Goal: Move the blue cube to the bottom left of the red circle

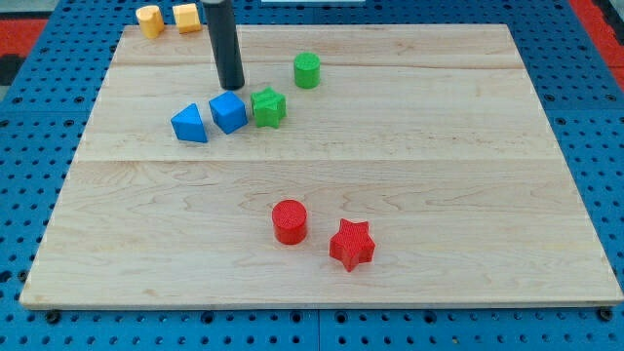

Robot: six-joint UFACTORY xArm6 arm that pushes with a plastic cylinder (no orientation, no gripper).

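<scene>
Wooden counter (439, 146): no pincer fitted, so its state cannot be told; my tip (232, 87) sits just above the blue cube (228, 112), well short of the red circle (290, 221); task barely begun.

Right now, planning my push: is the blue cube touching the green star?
Apart, barely: the blue cube shows a thin strip of board before the green star.

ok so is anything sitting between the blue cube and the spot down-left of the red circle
Nothing visible blocks it. My tip sits just above the blue cube, toward the view's top. The bare wooden board lies between the cube and the red cylinder. The blue wedge and green star only flank the cube.
</scene>
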